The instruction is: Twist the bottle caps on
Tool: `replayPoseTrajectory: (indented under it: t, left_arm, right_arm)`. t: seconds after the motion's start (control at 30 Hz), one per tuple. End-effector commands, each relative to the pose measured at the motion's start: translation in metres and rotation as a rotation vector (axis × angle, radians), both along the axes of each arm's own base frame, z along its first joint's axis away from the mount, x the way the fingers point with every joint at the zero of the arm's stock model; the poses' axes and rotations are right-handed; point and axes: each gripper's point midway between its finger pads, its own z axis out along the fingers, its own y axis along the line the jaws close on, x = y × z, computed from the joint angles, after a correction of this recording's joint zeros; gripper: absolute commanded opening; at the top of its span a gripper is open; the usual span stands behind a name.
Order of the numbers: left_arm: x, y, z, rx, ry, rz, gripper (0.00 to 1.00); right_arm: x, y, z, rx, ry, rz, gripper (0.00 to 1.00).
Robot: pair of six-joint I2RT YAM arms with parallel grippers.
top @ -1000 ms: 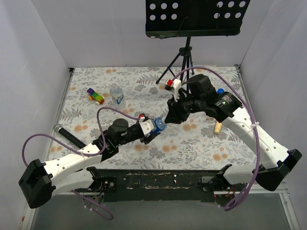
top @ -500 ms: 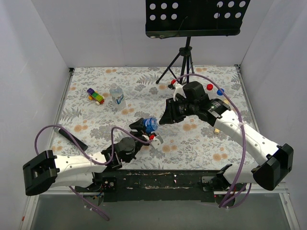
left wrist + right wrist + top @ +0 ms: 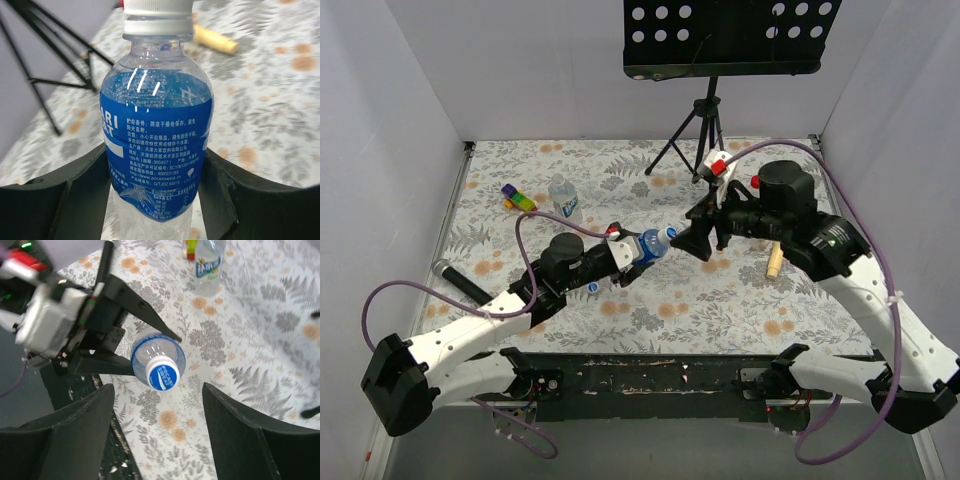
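Note:
My left gripper [image 3: 632, 252] is shut on a clear bottle with a blue label [image 3: 155, 145] and holds it tilted above the mat, with one finger pressed on each side. The bottle's neck carries a bottle cap [image 3: 162, 374] with white sides and a blue top. My right gripper [image 3: 159, 407] is open and faces the cap end-on. Its fingers stand wide to either side and touch nothing. In the top view the right gripper [image 3: 705, 242] sits just right of the cap [image 3: 668, 236]. A second bottle [image 3: 563, 198] stands upright at the back left. A red cap [image 3: 757, 182] lies behind the right arm.
A multicoloured toy block [image 3: 518, 198] lies left of the standing bottle. A tan stick [image 3: 774, 262] lies under the right arm. A small blue cap [image 3: 593, 287] lies beneath the left arm. A black tube [image 3: 460, 280] lies at the left, and a tripod [image 3: 705, 130] stands at the back.
The right gripper has opened and backed slightly off the cap. The left arm swung up again and carried the bottle to the right, towards the right gripper.

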Motion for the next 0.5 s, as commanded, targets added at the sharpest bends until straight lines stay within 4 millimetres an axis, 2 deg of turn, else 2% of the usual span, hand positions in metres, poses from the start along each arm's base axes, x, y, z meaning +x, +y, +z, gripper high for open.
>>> replayPoseTrajectory:
  t: [0.0,0.13,0.27,0.47]
  left_arm:
    - [-0.055,-0.026,-0.004,-0.038,0.223,-0.349,0.43]
    - [-0.071,-0.03,0.002,-0.072,0.289,-0.471,0.43]
    - [-0.08,-0.031,0.007,-0.097,0.332,-0.55,0.43]
    - [-0.089,-0.032,0.008,-0.112,0.386,-0.623,0.42]
  right_arm:
    - [-0.034,-0.009,0.032,-0.009,-0.273,0.245,0.78]
    - [-0.055,-0.014,0.032,-0.034,-0.354,0.389,0.78]
    - [-0.073,-0.015,0.026,-0.057,-0.356,0.517,0.77]
    - [-0.075,-0.015,0.016,-0.091,-0.335,0.565,0.73]
